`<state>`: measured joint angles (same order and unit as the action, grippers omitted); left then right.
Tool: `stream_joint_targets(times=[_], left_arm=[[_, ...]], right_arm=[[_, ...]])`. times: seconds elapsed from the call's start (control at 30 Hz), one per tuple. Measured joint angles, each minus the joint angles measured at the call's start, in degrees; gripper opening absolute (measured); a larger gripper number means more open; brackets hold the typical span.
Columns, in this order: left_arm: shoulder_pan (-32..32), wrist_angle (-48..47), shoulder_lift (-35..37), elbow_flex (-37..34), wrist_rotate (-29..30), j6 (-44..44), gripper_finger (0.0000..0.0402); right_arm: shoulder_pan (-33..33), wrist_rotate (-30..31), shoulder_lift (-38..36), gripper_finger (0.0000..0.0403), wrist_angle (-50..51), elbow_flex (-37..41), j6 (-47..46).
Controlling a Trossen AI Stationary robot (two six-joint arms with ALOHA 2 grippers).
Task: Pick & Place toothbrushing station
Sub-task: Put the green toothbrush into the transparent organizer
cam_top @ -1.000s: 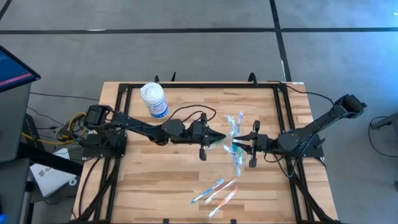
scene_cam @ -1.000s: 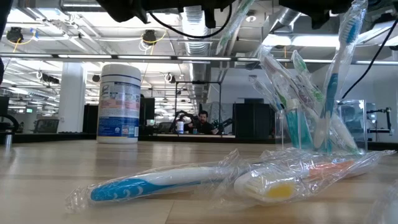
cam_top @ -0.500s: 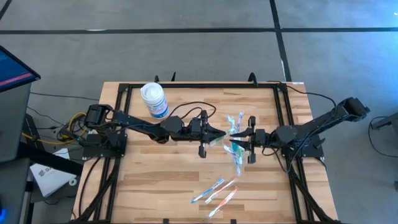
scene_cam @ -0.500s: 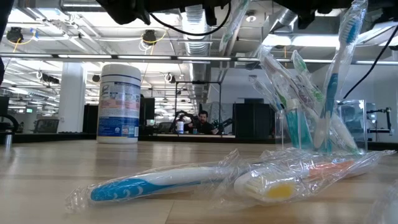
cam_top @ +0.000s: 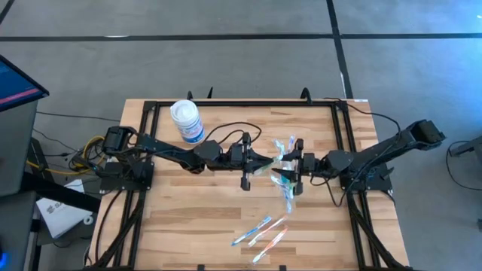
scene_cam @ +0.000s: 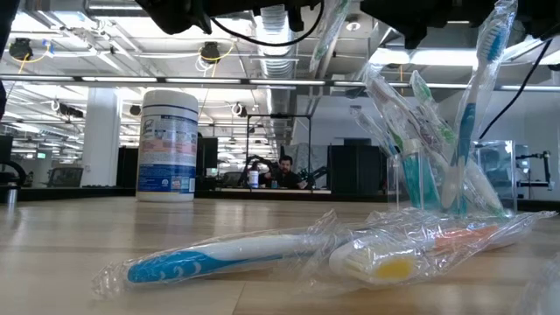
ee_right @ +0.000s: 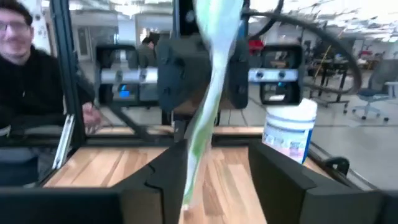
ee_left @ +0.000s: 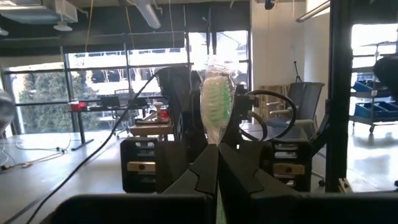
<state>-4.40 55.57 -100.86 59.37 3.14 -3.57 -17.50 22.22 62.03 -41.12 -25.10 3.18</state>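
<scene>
My left gripper (cam_top: 260,164) is over the table's middle, shut on a wrapped green toothbrush (ee_left: 216,99), which also shows in the low view (scene_cam: 325,35) above the table. My right gripper (cam_top: 289,172) faces it from the right and is open, one finger on each side of that toothbrush (ee_right: 211,81). The clear cup (scene_cam: 429,179) stands on the table with several wrapped toothbrushes and teal tubes upright in it (cam_top: 285,150). More wrapped toothbrushes (cam_top: 260,232) lie flat near the front edge (scene_cam: 227,258). My left gripper pinches the green toothbrush between its two shut fingers, just below the bristle head (ee_left: 217,138). The head sticks out past the fingertips. The fingers come level from the table's left. The toothbrush is lifted clear of the table and tilted. My right gripper's fingers (ee_right: 169,171) stand around the toothbrush's handle; I cannot tell whether they touch it.
A white canister with a blue label (cam_top: 186,120) stands at the far left (scene_cam: 168,144). A black frame (cam_top: 151,105) runs round the table. A person (ee_right: 22,74) sits beyond the table's left side. Bare wood lies at the near left.
My right gripper has moved toward the table's left, closing in on my left gripper until its fingers stand around the held toothbrush. My left gripper has stayed in place with the toothbrush. The cup and the loose toothbrushes have not moved.
</scene>
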Motion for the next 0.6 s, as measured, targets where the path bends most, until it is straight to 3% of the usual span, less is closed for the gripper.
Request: stream_joint_targets(times=[0.27, 0.6], left_arm=[[0.0, 0.7, 0.0, 0.0, 0.4, -1.4, 0.0], [0.0, 1.2, 0.0, 0.0, 1.9, -3.3, 0.0]], right_arm=[[0.9, 0.1, 2.3, 0.0183, -5.0, 0.0, -0.2], [0.9, -0.1, 6.6, 0.0146, -9.4, -1.6, -0.8]])
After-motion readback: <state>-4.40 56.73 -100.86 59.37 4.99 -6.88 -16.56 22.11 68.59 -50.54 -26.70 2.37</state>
